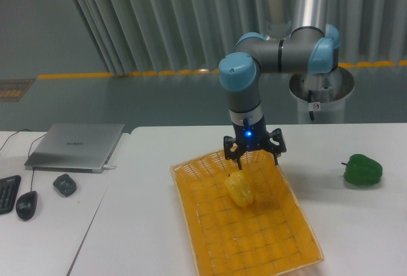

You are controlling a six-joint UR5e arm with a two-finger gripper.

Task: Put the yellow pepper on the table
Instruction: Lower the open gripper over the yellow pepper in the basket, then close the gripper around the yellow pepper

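Note:
The yellow pepper [240, 189] lies inside the orange woven basket [210, 238], in its upper middle part. My gripper [253, 158] hangs open just above and slightly behind the pepper, over the basket's far end, fingers pointing down with nothing between them. A gap shows between the fingertips and the pepper. The white table [146, 193] holds the basket.
A dark green pepper [363, 169] sits on the table at the far right. On a separate desk to the left are a closed laptop [76, 145], a mouse [26, 205], a small dark object [64, 184] and a keyboard edge [6, 193].

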